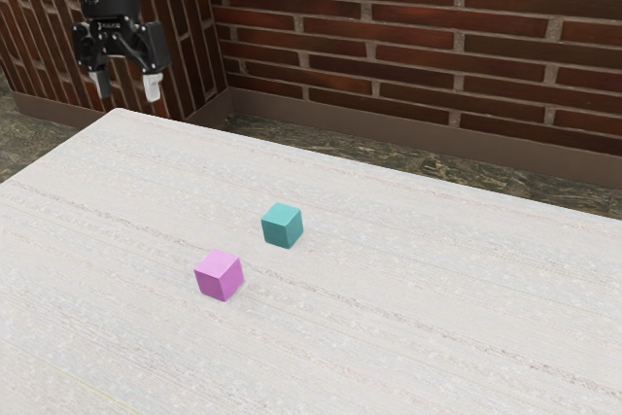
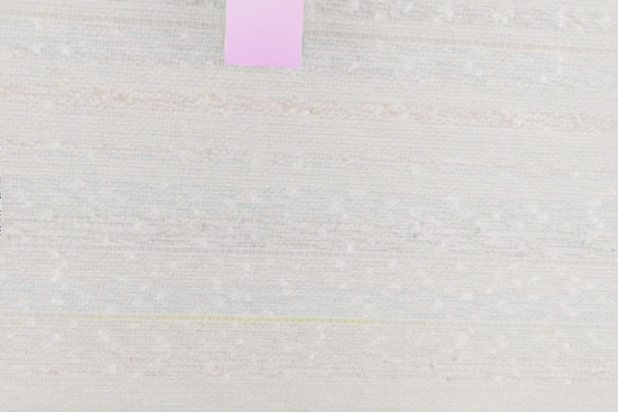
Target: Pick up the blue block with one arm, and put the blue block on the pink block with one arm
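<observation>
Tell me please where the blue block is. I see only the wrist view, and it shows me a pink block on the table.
Observer: In the exterior view, the blue block sits on the table, just behind the pink block and toward that view's right, not touching it.
Operator: Is the gripper holding something?
Observer: No. The gripper is open and empty.
Operator: Is it near the blocks?
Observer: No, it hangs high above the table's far corner at the exterior view's left.
</observation>
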Available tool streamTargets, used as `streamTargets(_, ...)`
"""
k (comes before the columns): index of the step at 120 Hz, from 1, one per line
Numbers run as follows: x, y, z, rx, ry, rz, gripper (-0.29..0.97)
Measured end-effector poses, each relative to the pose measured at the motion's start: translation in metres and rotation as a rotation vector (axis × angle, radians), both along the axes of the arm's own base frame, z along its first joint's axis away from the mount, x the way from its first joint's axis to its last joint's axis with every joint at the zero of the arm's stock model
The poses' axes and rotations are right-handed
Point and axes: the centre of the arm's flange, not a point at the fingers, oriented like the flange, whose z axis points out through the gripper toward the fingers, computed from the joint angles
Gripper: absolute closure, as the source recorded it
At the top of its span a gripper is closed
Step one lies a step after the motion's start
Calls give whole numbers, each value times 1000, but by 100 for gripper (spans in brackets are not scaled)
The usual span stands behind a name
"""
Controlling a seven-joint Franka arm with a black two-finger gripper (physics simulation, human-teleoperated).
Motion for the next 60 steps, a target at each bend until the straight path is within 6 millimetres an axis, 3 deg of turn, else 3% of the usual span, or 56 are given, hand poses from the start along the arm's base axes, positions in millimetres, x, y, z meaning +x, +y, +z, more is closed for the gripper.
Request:
streamTargets(11, 3, 4, 3, 4, -66, 9, 0)
streamTargets(17, 13, 6, -5, 7, -75, 16, 0)
streamTargets(25, 42, 10, -45, 9, -35, 25, 0)
streamTargets(39, 102, -1, -142, 6, 23, 16, 0)
streamTargets(51, 128, -20, -204, 7, 18, -1, 0)
streamTargets(60, 138, -31, -238, 8, -6, -9, 0)
